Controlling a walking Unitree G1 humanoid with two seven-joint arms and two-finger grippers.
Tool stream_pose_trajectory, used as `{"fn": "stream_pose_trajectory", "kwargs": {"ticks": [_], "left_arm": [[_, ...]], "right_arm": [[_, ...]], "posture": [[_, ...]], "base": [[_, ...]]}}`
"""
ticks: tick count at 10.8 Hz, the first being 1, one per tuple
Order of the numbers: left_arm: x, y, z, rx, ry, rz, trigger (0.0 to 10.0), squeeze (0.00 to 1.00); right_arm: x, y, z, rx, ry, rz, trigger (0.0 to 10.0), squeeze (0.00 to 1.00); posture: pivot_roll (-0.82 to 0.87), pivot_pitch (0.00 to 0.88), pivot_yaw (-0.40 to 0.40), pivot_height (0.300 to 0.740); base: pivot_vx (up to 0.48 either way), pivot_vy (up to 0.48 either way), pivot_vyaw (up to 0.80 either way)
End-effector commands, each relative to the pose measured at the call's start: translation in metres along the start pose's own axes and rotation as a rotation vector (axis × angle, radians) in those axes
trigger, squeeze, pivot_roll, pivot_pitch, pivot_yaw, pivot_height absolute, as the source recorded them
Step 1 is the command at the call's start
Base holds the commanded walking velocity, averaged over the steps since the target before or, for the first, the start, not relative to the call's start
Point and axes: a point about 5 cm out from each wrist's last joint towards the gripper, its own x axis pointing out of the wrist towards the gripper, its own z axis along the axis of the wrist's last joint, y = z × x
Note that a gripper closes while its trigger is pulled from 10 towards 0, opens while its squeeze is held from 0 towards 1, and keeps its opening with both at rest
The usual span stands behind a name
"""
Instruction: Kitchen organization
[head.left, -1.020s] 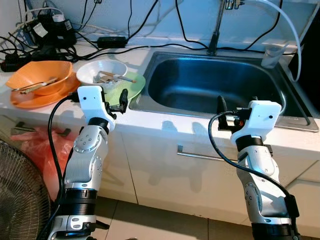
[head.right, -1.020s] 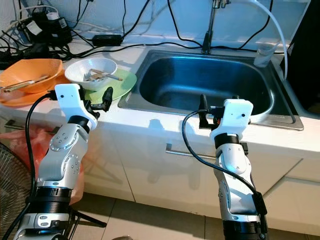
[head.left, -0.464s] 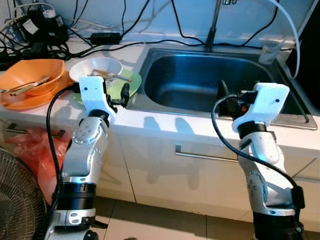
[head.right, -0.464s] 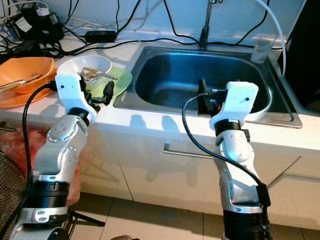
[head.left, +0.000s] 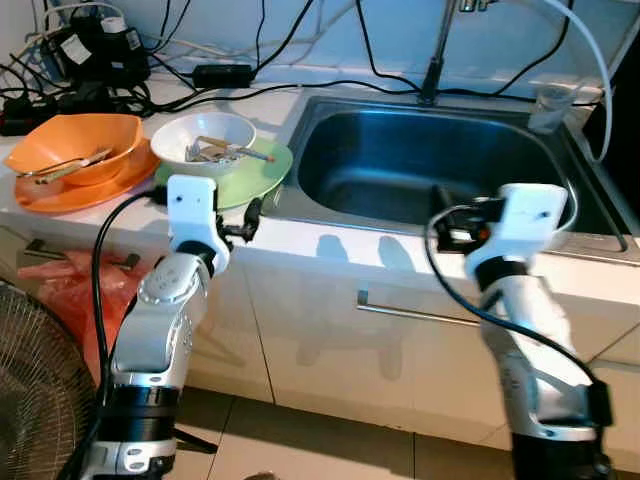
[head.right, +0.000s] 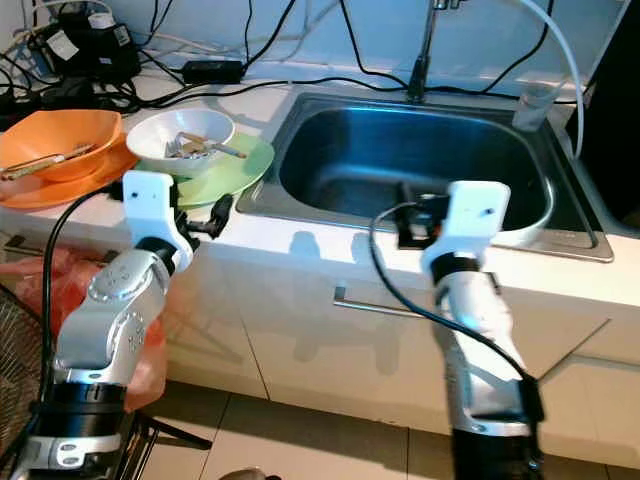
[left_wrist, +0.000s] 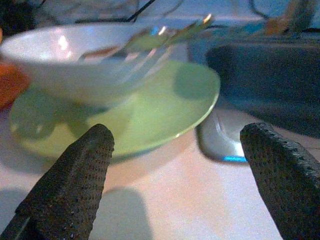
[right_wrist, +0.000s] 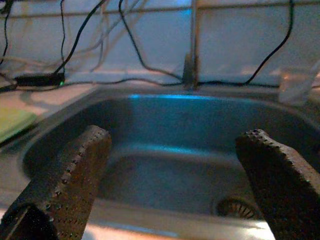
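Countertop (head.left: 300, 235), utensils (head.left: 222, 150) indistinct in white bowl (head.left: 203, 139), right gripper (right_wrist: 175, 185) blurred.

Black cables (head.left: 215, 72) trail along the wall at 12 o'clock, a fan (head.left: 40, 390) and red bag (head.left: 70, 290) at 8 o'clock.

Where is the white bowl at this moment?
In the left eye view, the white bowl sits on the green plate on the counter, left of the sink and right of the orange bowl.
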Motion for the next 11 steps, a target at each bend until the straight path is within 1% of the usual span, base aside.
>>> {"fn": "stream_pose_trajectory", "kwargs": {"ticks": [1,2,3,4,5,6,7,8,9,10,11], "left_arm": [[-0.002,0.002,-0.009,0.000,0.066,0.035,10.0,0.00],[-0.002,-0.002,-0.012,-0.029,0.092,0.045,10.0,0.00],[-0.006,0.000,-0.018,-0.027,0.168,0.036,10.0,0.00],[-0.011,-0.004,-0.017,0.007,0.185,-0.027,10.0,0.00],[-0.017,-0.012,-0.012,0.017,0.170,-0.078,10.0,0.00],[-0.022,-0.016,-0.009,-0.002,0.165,-0.055,10.0,0.00],[-0.026,-0.022,-0.004,-0.029,0.156,-0.061,10.0,0.00],[-0.035,-0.032,-0.001,-0.050,0.185,-0.073,10.0,0.00],[-0.040,-0.039,0.000,-0.072,0.213,-0.099,10.0,0.00],[-0.047,-0.038,0.006,-0.050,0.202,-0.111,10.0,0.00],[-0.044,-0.031,0.011,-0.040,0.198,-0.091,10.0,0.00]], "right_arm": [[0.004,0.005,0.000,0.009,0.010,0.011,10.0,0.00],[0.004,0.009,-0.001,-0.006,0.008,0.028,10.0,0.00],[0.003,0.010,-0.004,-0.014,0.014,0.022,10.0,0.00],[0.001,0.012,-0.008,-0.025,0.019,0.008,10.0,0.00],[-0.003,0.012,-0.009,-0.032,0.023,0.011,10.0,0.00],[-0.005,0.008,-0.012,-0.057,0.039,0.017,10.0,0.00],[-0.004,0.008,-0.006,-0.075,0.017,0.036,10.0,0.00],[-0.004,0.002,0.000,-0.082,0.013,0.013,10.0,0.00],[-0.005,-0.001,0.005,-0.076,0.008,-0.001,10.0,0.00],[-0.011,-0.004,0.016,-0.091,-0.026,-0.013,10.0,0.00],[-0.010,-0.003,0.019,-0.091,-0.034,-0.003,10.0,0.00]], "posture": [[0.08,0.016,0.034,0.740],[0.07,0.017,0.056,0.740],[0.05,0.038,0.078,0.740],[0.04,0.054,0.067,0.740],[0.03,0.053,0.031,0.740],[0.04,0.060,0.011,0.740],[0.04,0.046,0.011,0.740],[0.05,0.060,0.010,0.740],[0.05,0.060,0.017,0.740],[0.05,0.061,0.020,0.740],[0.06,0.069,0.019,0.740]], "base": [[0.000,0.000,0.00],[0.000,0.000,0.00],[0.000,0.000,0.00],[0.000,0.000,0.00],[0.000,0.000,0.00],[0.000,0.000,0.00],[0.000,0.000,0.00],[0.000,0.000,0.00],[0.000,0.000,0.00],[0.000,0.000,0.00],[0.000,0.000,0.00]]}}
